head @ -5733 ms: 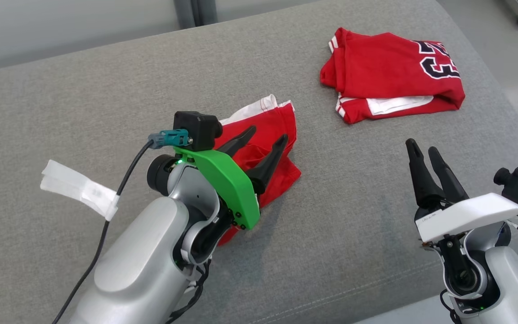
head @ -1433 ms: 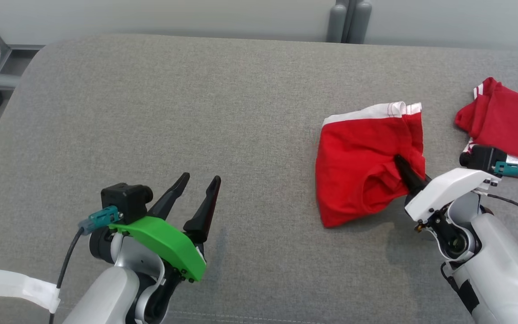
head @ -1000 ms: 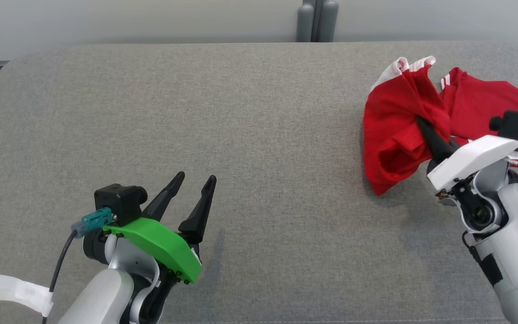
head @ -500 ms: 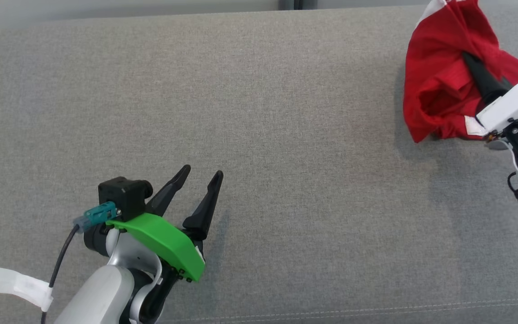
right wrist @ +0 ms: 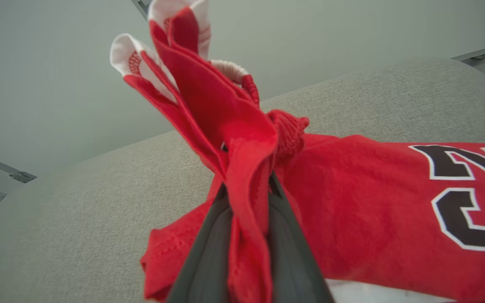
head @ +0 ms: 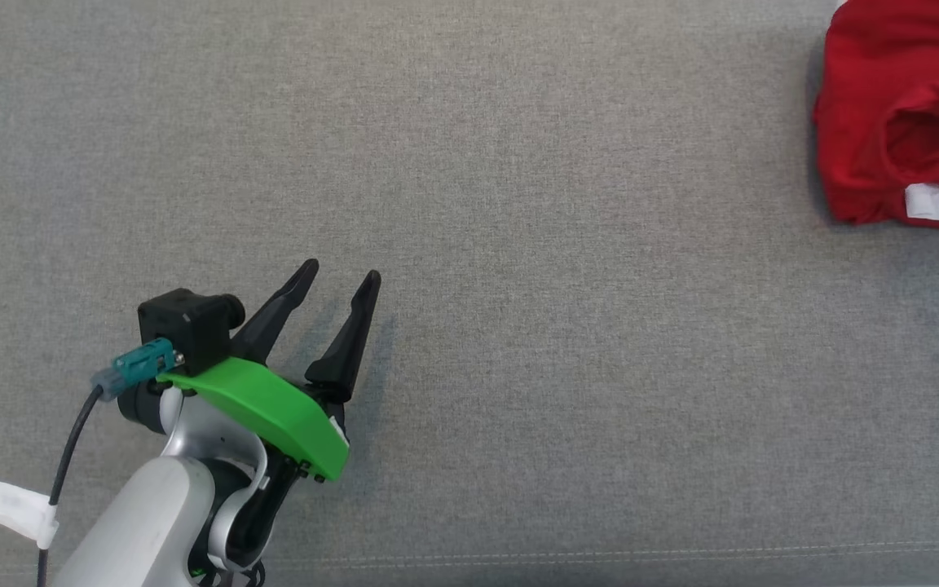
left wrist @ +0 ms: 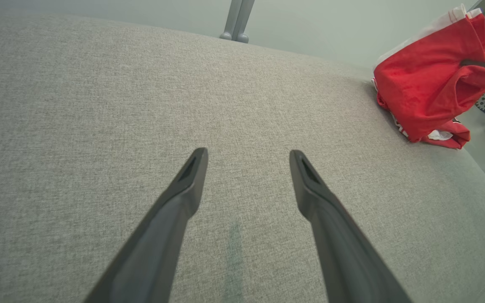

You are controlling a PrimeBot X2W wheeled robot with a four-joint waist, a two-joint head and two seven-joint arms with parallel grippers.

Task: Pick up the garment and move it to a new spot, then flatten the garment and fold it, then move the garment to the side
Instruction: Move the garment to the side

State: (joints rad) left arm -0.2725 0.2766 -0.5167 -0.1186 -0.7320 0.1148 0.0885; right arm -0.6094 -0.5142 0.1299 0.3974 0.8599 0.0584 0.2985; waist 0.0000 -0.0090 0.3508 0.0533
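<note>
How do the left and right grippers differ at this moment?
The left gripper stands open and empty; the right gripper is shut on the red garment, with cloth bunched between its fingers. The left gripper points across bare gray cushion; the right gripper holds its load up by the numbered jersey. Both have two long dark fingers.

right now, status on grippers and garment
Left gripper open, empty. Right gripper shut on red garment, held up. Numbered jersey lies just beneath it.
</note>
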